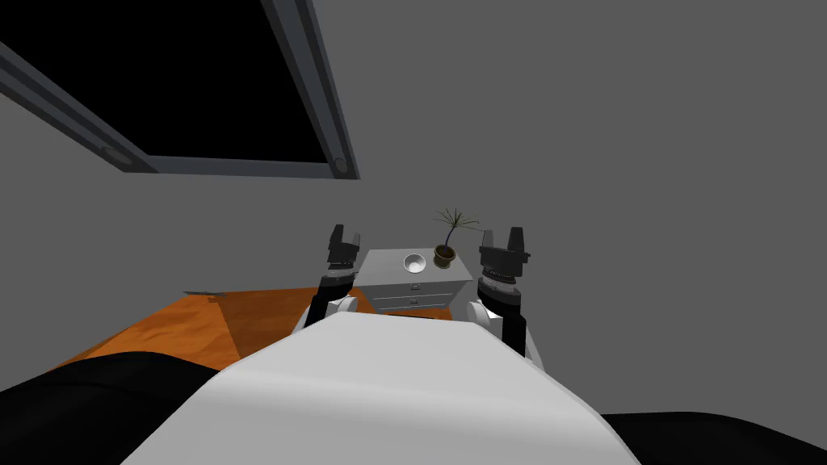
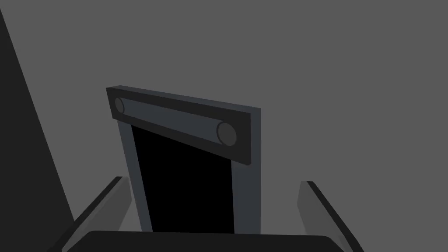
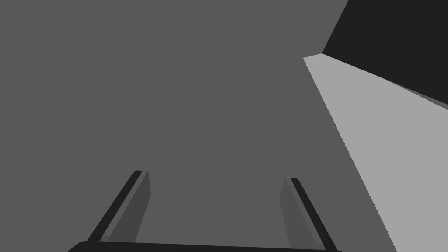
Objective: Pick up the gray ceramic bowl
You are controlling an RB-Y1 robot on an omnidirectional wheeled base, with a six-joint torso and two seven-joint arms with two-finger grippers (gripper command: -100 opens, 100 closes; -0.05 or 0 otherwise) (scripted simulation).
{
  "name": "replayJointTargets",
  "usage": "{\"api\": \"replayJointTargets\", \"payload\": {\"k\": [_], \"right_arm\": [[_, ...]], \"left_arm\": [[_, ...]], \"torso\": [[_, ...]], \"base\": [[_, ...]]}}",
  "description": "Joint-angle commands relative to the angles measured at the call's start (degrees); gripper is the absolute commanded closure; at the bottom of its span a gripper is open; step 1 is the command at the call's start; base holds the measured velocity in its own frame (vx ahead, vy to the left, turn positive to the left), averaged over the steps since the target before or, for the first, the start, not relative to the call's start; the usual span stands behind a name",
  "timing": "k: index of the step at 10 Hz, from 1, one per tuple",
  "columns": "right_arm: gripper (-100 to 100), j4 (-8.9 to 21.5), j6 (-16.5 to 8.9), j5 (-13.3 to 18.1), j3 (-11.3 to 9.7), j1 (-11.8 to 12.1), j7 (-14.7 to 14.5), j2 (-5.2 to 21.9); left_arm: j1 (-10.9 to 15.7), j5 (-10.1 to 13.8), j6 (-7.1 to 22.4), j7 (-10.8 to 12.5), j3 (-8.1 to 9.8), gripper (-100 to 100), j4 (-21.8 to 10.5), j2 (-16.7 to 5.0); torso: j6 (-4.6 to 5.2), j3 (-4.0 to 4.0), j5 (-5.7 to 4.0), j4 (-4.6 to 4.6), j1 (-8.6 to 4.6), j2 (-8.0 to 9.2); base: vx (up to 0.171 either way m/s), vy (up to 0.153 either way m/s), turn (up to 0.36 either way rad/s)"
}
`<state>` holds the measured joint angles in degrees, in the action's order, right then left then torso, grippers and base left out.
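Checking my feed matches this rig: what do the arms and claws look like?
Arms are white and black segments with ribbed dark wrists. The left claw and right claw are dark boxes, each carrying two thin grey blade fingers with dark edges.

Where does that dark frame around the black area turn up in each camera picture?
Head view: frame at upper left, above the left gripper.
Left wrist view: frame ahead, between the open fingers.
Right wrist view: not in it.
Shared landmark: the grey wall.
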<state>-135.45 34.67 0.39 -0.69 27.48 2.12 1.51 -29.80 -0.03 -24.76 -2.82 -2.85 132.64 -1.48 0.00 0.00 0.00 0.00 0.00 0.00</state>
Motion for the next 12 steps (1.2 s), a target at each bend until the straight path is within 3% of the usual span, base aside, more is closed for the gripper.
{"api": "replayJointTargets", "payload": {"k": [1, 7, 8, 12], "right_arm": [[0, 0.00, 0.00, 0.00, 0.00, 0.00, 0.00, 0.00], [0, 0.00, 0.00, 0.00, 0.00, -0.01, 0.00, 0.00], [0, 0.00, 0.00, 0.00, 0.00, -0.01, 0.00, 0.00], [0, 0.00, 0.00, 0.00, 0.00, 0.00, 0.00, 0.00]], "left_arm": [[1.55, -0.20, 1.21, 0.12, -0.19, -100, -1.45, -1.98], [10.25, -1.09, 8.67, 0.66, -1.13, -100, -9.83, -6.37], [10.94, -1.09, 8.67, 0.66, -1.13, -100, -10.46, -6.37], [17.61, -1.50, 14.37, 0.90, -1.67, -100, -16.84, -7.69]], "torso": [[0.00, 0.00, 0.00, 0.00, 0.00, 0.00], [0.02, 0.12, 0.01, 0.05, 0.05, 0.21], [0.02, 0.13, 0.01, 0.05, 0.05, 0.23], [-0.01, 0.14, 0.00, 0.05, 0.00, 0.23]], "base": [[-0.016, 0.003, -0.086], [-0.057, 0.012, -0.110], [-0.055, 0.003, -0.033], [-0.066, -0.004, -0.083]]}}
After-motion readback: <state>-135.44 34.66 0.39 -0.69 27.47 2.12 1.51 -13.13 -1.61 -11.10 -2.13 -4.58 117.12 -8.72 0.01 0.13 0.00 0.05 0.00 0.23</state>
